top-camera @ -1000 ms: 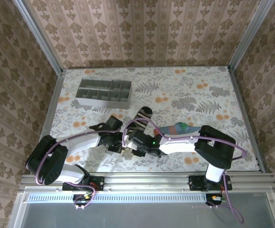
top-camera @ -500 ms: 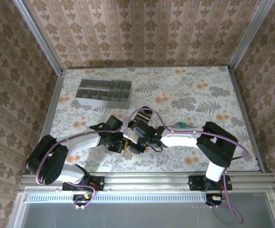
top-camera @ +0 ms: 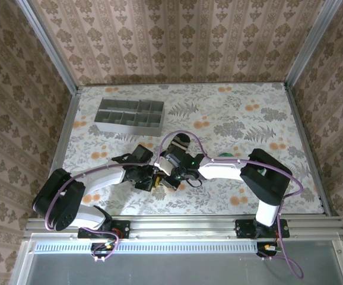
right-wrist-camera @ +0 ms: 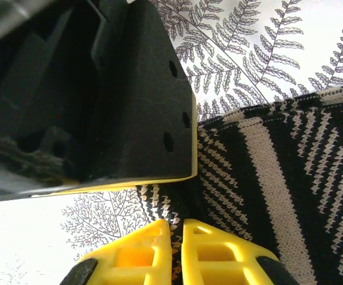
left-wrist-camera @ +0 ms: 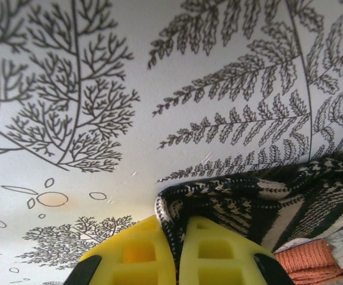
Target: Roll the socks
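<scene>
Pinching the folded edge of the black-and-cream sock point(left-wrist-camera: 260, 202) with the left gripper point(left-wrist-camera: 176, 237), jaws all but closed and a thin ridge of knit trapped between them. Same story at the right gripper point(right-wrist-camera: 176, 237): jaws squeezed nearly together on that sock's corner, just at 6 o'clock of the left one's black housing.

Lying flat on the table point(top-camera: 260, 107), low centre, at 5 o'clock from the grey tray point(top-camera: 130, 114), with the dark toe end poking out at 12 o'clock of both grippers. Teal sock point(top-camera: 224, 156) mostly hidden under the right arm, a bit of green at 3 o'clock. Orange cuff point(left-wrist-camera: 311, 261) tucked against the striped one, at 3 o'clock of the left fingers point(left-wrist-camera: 219, 261).

Handling, as a judgement:
- Light, limp, stretchy knit. No stiffness, so expect sag and bunching, not a clean fold.
- Grippy against the pads, not slippery. Not fragile, though likely to snag or stretch under a hard pull.
- Best held at the cuff edge, through all layers of both socks. Single-layer pinch likely to peel apart.
- Worth keeping light tension across the width, or risk a loose, skewed roll.
</scene>
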You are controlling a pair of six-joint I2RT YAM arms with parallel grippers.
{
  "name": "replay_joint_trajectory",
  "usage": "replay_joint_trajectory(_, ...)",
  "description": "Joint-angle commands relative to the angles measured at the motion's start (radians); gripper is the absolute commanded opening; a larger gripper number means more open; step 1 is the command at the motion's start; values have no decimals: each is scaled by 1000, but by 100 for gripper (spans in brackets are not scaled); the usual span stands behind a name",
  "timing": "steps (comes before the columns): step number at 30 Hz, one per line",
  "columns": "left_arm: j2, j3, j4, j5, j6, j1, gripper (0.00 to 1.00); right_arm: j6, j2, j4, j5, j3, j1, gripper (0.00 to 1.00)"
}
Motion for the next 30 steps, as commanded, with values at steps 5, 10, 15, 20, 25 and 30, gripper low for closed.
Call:
replay_joint_trajectory(5, 14, -22, -57, -42, 35, 4, 1, 58, 44, -92, -93, -9, -48, 0)
replay_joint_trajectory(10, -65, -9, -53, -70, 129, 30, 33, 97, 81, -125, -171, -2, -99, 0)
replay_joint_trajectory(15, -135, 0, -53, -64, 256, 45, 49, 113, 126, -165, -195, 16, -135, 0)
replay_joint_trajectory(20, -198, -48, 10, -39, 315, 29, 49, 133, 168, -195, -200, 40, -163, 0)
replay_joint_trajectory(25, -250, -123, 145, -51, 330, 10, 44, 167, 204, -214, -209, 57, -195, 0)
replay_joint_trajectory(30, -232, -151, 220, -58, 338, -7, 43, 180, 237, -243, -216, 67, -212, 0)
